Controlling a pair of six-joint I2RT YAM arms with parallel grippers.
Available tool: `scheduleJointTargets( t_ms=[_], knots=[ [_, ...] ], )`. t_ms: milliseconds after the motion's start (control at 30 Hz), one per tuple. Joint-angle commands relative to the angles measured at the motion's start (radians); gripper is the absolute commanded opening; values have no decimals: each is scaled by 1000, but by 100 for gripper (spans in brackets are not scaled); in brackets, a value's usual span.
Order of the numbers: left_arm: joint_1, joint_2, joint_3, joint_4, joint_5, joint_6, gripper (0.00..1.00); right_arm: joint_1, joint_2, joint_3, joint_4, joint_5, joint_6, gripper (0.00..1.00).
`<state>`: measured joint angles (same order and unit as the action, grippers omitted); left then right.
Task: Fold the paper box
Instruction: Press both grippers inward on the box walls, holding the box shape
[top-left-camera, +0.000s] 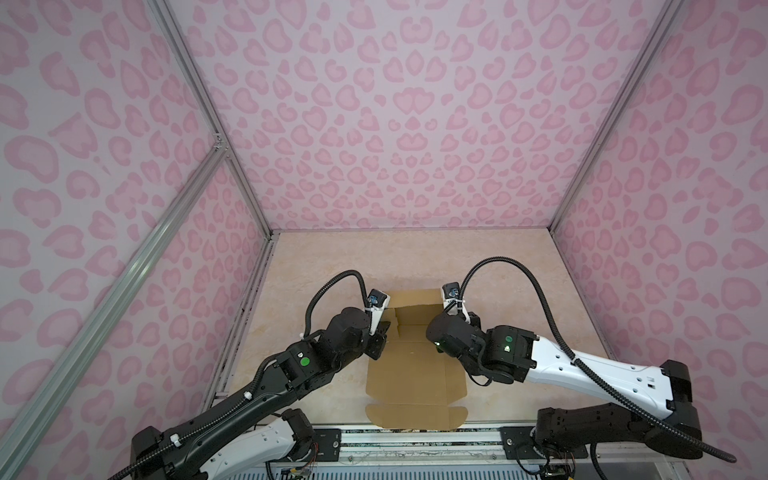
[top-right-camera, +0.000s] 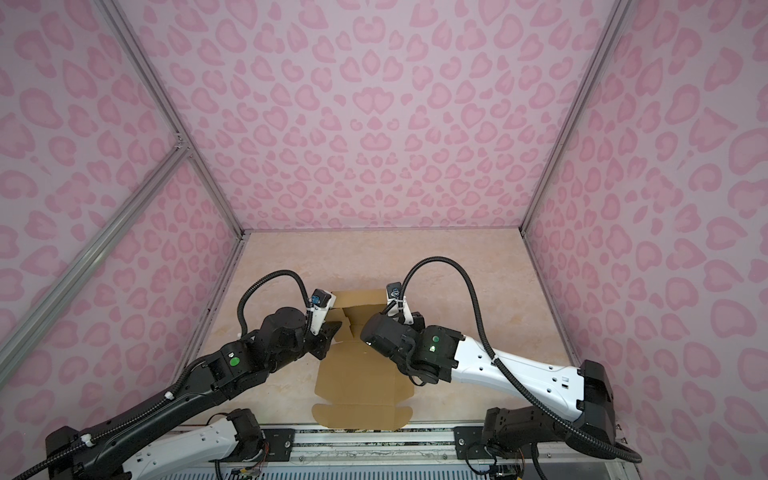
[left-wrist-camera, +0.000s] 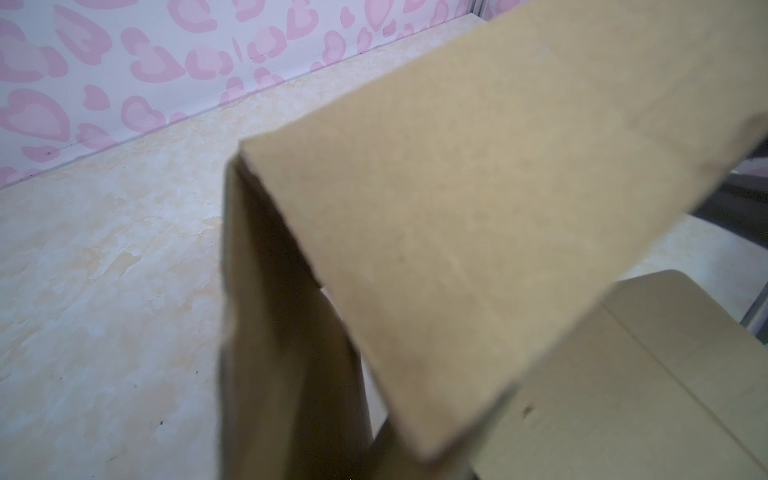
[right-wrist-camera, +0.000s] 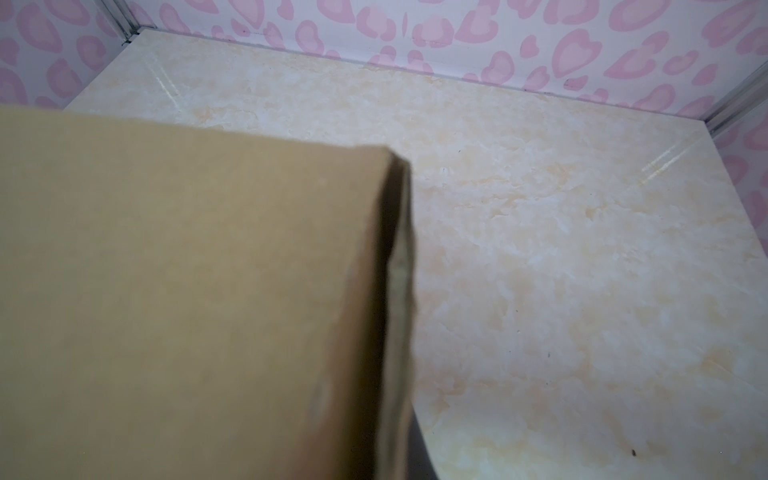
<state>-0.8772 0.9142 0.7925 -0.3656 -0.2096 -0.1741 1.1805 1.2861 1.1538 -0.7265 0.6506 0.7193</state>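
Probably light, stiff but easily creased, the brown kraft cardboard paper box (top-left-camera: 409, 374) lies lower-centre on the marbled counter (top-left-camera: 332, 270), far flaps raised; pinch flap edges. I cannot tell the left fingers' gap; the hidden right fingers are closed.

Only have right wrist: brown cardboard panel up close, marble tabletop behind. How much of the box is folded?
Observer: In both top views only the far end of the plain brown cardboard paper box is raised; its big near panel lies flat on the beige marble table.
Operator: Lid flap?
Observer: The rounded-ear flap lies flat at the table's near edge, not folded.
Operator: Left arm?
Observer: The left gripper sits at the box's left side, beside the raised part; I can't tell how its jaws stand.
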Motion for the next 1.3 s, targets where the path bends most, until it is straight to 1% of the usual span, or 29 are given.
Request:
scheduleJointTargets(
  t_ms=[0, 300, 367, 533, 733, 1033, 1100, 1267],
  knots=[
    [0, 0, 12, 18, 0, -27, 31, 11, 11, 10, 5, -6, 26, 0],
    [0, -4, 16, 22, 3, -70, 32, 35, 26, 34, -5, 9, 54, 0],
    [0, -1, 16, 22, -1, -74, 31, 43, 33, 41, -6, 12, 57, 0],
    [0, 4, 25, 14, -58, -98, 25, 60, 51, 55, -17, 26, 72, 0],
    [0, 44, 53, -33, -132, -120, 18, 68, 64, 64, -21, 29, 83, 0],
    [-8, 104, 94, -86, -205, -153, 8, 81, 100, 97, -25, 25, 88, 0],
    [-11, 115, 103, -96, -217, -153, 4, 85, 105, 102, -28, 25, 89, 0],
    [-14, 129, 112, -108, -238, -166, 4, 92, 117, 113, -22, 14, 92, 0]
  ],
)
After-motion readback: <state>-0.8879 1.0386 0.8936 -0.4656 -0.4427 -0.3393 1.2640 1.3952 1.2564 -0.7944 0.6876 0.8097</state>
